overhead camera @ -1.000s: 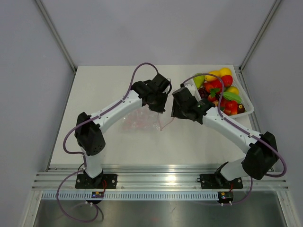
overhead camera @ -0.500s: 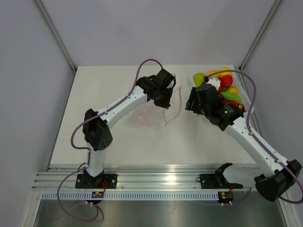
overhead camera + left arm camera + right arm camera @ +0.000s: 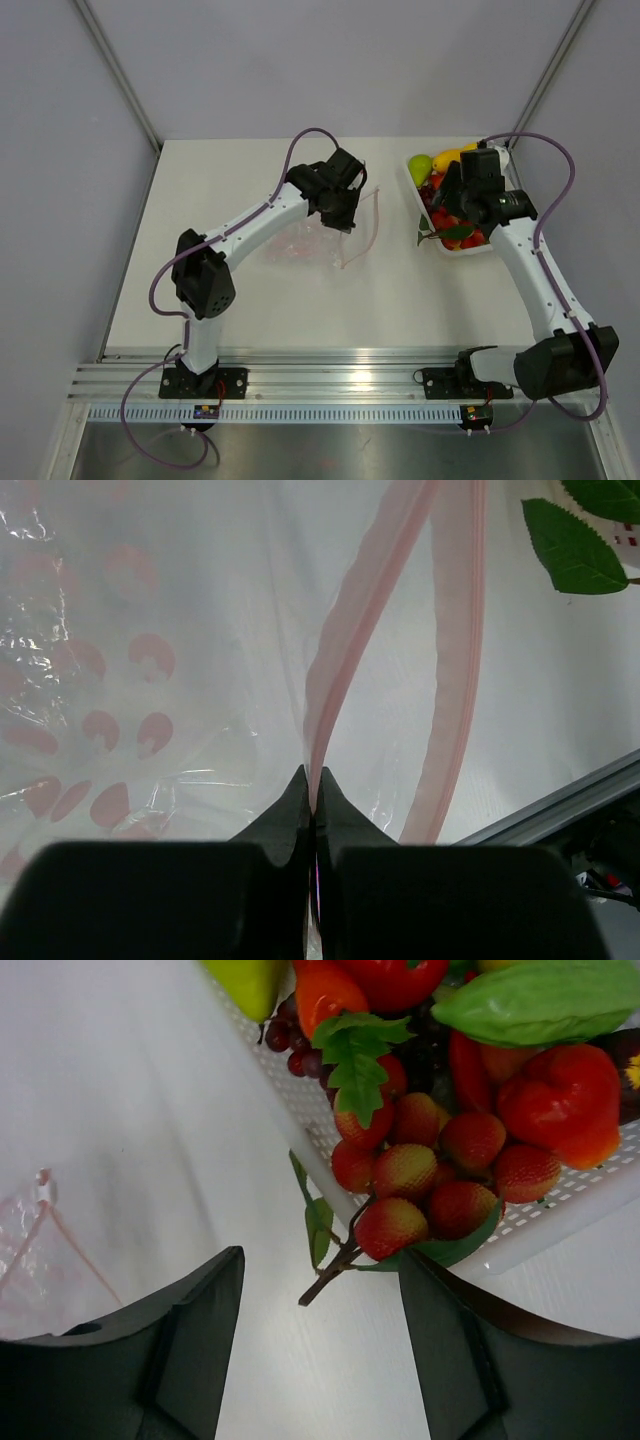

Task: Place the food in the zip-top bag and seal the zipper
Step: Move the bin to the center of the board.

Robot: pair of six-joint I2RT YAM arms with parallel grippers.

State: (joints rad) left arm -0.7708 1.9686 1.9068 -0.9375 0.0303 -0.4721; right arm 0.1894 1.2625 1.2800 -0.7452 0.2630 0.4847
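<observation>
While left pincer (image 3: 313,780) pinches zipper (image 3: 345,650): bag (image 3: 150,630) gapes ahead.
Right pincer (image 3: 320,1260): spread, food (image 3: 440,1170) just ahead.
Risk: thin strip slips out, bag collapses.

the zipper (image 3: 330,670) disappears between the left fingers (image 3: 285,815). beyond the right fingers (image 3: 200,1330) the food (image 3: 420,1170) and tray (image 3: 580,1198) are cut by the view's edge; from above the right arm (image 3: 505,218) hides part of both.

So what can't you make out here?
Top view: the right arm hides much of the white perforated tray of toy fruits.
Left wrist view: the clear crinkly plastic bag runs off frame; the black left pincer covers part of the pink zipper strip.
Right wrist view: the open right pincer's finger and the frame edge cut off the bag.
</observation>
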